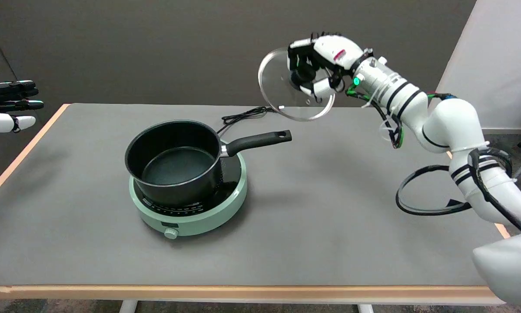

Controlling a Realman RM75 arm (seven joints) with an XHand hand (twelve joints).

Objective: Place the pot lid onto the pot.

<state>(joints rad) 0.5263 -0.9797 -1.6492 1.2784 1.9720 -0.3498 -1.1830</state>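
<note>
The pot lid (282, 93), clear glass w/ a metal rim, is up in the air, tilted steeply so its face points toward the left of the view. It hangs above the table's far side, up and to the right of the pot, well apart from it. Your right hand (319, 65) has it by the dark knob at the lid's centre, fingers wrapped round the knob, white arm reaching in from the lower right w/ black cables looped off it.

The pot (175, 163) is black, open, nothing visible inside. It sits upright on a pale green round hotplate (208, 213), its long black handle (260, 140) sticking out to the right and slightly away from you. The hotplate has a small knob (171, 233) on its near edge, and a black cord (243, 115) runs from behind it toward the table's far edge.

All this stands on a grey table (330, 226) w/ a light wood edge. The idle left hand (8, 106) shows at the upper left, held in the air, fingers straight.
</note>
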